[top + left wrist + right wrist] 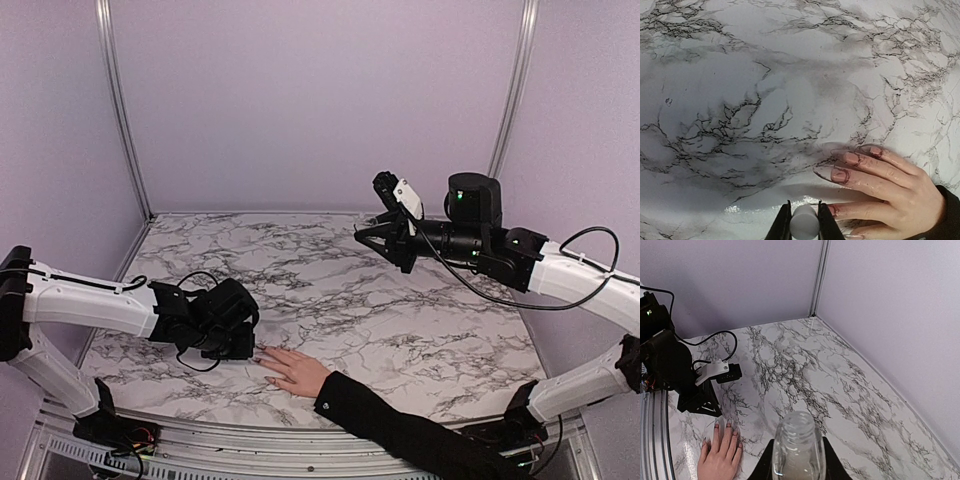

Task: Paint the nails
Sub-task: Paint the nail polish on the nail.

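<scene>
A pale hand (295, 372) with a black sleeve (400, 430) lies flat on the marble table (330, 290) at the near edge. Its nails (840, 175) are rimmed with smeared dark red paint. My left gripper (804, 209) is shut on a pale grey cylindrical brush handle (804, 224), just left of the lowest visible fingertip (832, 210); the brush tip is hidden. Seen from above, that left gripper (240, 348) sits low beside the fingertips. My right gripper (797, 456), raised over the far right (372, 237), is shut on a clear open bottle (797, 440).
Lilac walls with metal corner posts (118, 110) enclose the table on three sides. A metal rail (250, 440) runs along the near edge. In the right wrist view the left arm's black cable (715, 347) loops over the marble near the hand (720, 457).
</scene>
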Available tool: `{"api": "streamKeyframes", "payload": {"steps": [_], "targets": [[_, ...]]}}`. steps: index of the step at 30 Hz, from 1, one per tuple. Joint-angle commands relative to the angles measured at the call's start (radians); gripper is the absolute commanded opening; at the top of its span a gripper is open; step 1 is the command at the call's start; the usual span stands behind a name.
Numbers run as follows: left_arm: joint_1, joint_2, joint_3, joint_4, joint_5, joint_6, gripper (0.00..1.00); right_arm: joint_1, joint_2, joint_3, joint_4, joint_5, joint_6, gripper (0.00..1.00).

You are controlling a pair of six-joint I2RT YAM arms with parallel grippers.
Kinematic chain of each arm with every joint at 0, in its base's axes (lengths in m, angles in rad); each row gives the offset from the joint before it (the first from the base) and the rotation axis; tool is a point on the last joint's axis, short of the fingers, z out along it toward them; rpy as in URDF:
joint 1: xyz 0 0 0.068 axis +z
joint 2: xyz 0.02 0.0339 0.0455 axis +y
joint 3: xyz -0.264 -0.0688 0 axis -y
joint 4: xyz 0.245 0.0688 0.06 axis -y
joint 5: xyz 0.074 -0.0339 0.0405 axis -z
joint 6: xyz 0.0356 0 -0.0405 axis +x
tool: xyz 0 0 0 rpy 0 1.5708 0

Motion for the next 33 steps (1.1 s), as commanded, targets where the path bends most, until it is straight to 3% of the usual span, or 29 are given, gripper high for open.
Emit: {"api": "streamKeyframes", "payload": {"steps": [1,12,24,33], "targets": [[0.007,-0.010,-0.018,-0.049,-0.030,-0.012,0.00,-0.007,-0.019,0.014,0.008,-0.005,-0.006,0.00],[0.004,-0.160,-0.050,0.012,-0.084,0.023,0.00,-0.006,-0.017,0.015,0.010,-0.005,-0.009,0.00],[0.001,-0.043,0.013,0.060,0.021,0.108,0.00,-0.006,-0.011,0.018,0.010,-0.007,-0.012,0.00],[0.003,-0.028,-0.003,0.054,0.014,0.084,0.00,-0.006,-0.016,0.013,0.003,-0.003,-0.014,0.00]]}}
